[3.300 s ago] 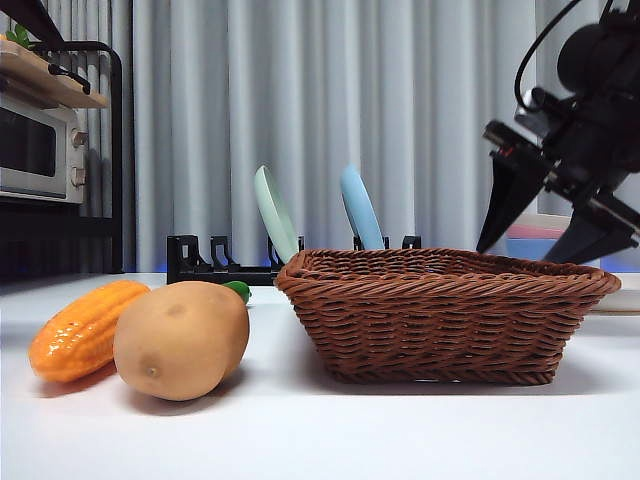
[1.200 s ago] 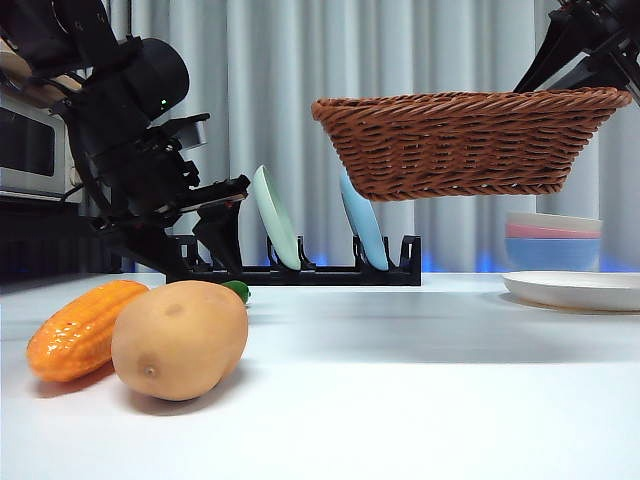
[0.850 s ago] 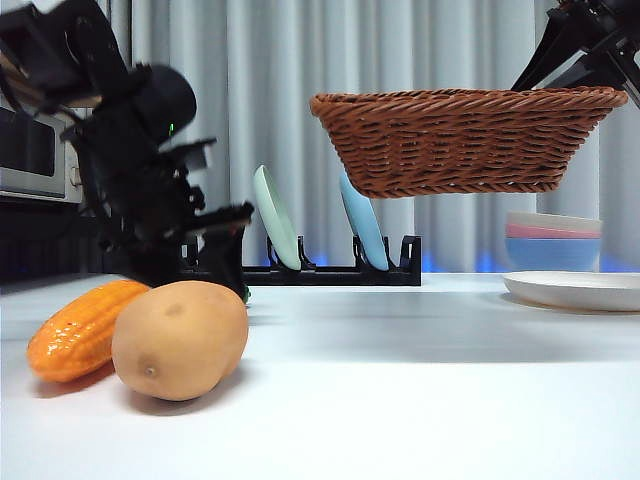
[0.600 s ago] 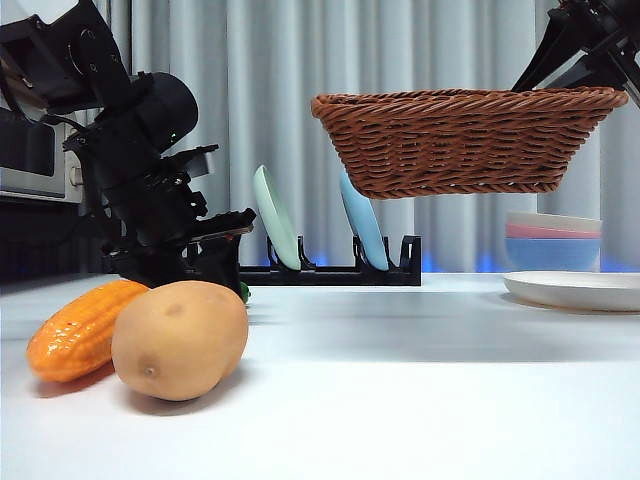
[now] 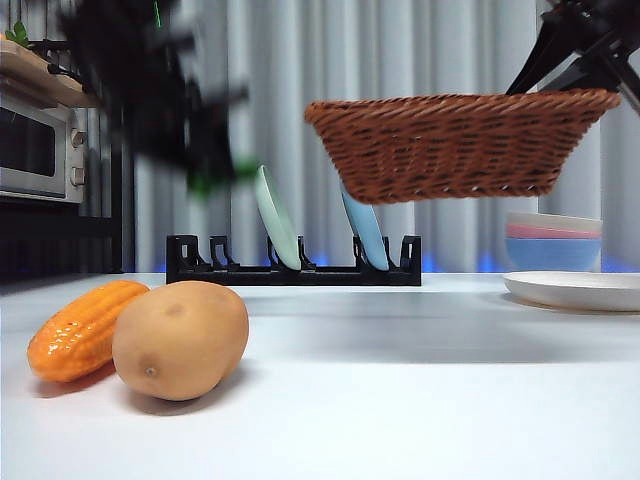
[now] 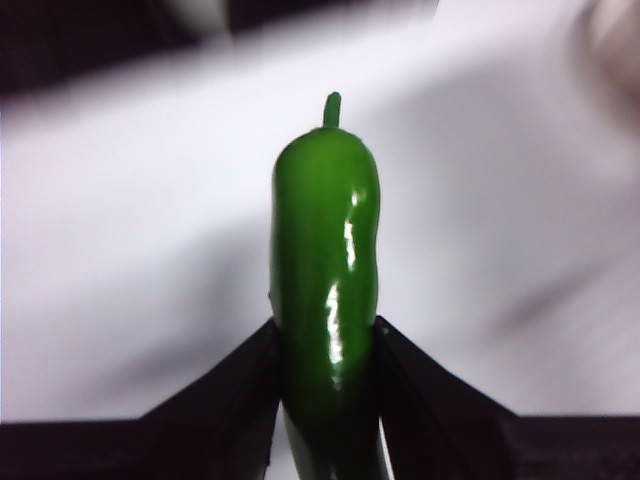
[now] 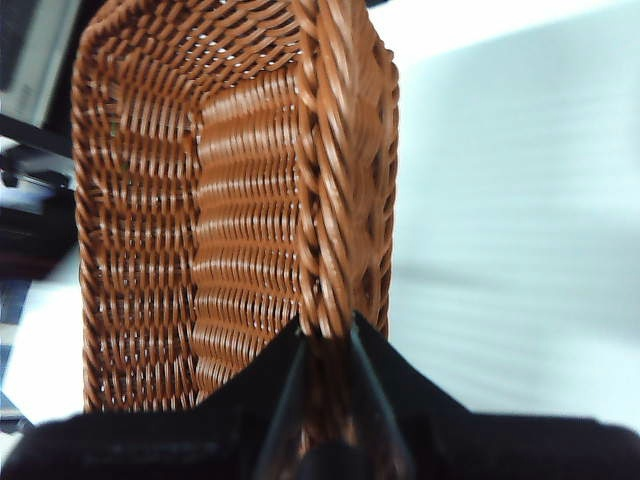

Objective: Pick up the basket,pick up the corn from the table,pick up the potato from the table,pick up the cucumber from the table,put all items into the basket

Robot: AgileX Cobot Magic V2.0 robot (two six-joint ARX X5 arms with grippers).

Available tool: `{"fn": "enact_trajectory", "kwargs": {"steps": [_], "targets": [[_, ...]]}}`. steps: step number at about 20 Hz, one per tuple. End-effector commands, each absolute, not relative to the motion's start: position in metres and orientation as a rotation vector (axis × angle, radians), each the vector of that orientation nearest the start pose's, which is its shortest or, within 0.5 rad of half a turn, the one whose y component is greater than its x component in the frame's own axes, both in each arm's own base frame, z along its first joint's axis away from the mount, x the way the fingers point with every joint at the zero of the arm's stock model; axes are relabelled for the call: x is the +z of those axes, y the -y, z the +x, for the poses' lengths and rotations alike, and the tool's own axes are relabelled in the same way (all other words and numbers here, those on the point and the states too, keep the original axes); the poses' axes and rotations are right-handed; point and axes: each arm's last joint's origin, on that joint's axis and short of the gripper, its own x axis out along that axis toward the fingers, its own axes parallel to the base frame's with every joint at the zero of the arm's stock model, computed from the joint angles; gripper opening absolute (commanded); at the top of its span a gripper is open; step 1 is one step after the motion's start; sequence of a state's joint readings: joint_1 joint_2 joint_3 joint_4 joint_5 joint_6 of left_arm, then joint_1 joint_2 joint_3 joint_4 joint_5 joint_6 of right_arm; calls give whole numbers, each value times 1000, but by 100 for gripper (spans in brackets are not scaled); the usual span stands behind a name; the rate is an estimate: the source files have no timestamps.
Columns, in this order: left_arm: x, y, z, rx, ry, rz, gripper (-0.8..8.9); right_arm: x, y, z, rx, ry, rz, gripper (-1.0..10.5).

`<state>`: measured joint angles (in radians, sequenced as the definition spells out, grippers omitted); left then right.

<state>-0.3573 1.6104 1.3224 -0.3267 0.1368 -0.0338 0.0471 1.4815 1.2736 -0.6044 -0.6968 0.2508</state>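
Your left end effector [image 6: 325,345] is clamped on the cucumber [image 6: 326,290], raised above the bench [image 5: 400,380]; your right end effector [image 7: 325,345] pinches the basket [image 5: 455,145] rim, holding it aloft. Corn [image 5: 82,328] and potato [image 5: 180,338] lie touching on the bench

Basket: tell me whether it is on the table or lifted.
Lifted. The basket hangs clear above the table, its rim pinched by the right claw.
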Motion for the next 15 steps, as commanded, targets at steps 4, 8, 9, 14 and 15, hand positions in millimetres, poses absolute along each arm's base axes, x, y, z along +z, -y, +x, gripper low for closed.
{"fn": "enact_trajectory", "kwargs": {"steps": [4, 8, 9, 14, 15], "targets": [[406, 119, 279, -548, -479, 6, -9, 292, -66, 325, 675, -930, 497, -17], [405, 141, 267, -623, -544, 26, -9, 290, -100, 327, 758, -917, 496, -17], [401, 150, 267, -645, -567, 35, -9, 291, -105, 326, 771, -910, 501, -17], [366, 192, 278, -604, -669, 111, -9, 294, -119, 323, 806, -906, 509, -16], [355, 201, 283, -603, -702, 126, -9, 294, -119, 323, 812, -907, 511, -16]]}}
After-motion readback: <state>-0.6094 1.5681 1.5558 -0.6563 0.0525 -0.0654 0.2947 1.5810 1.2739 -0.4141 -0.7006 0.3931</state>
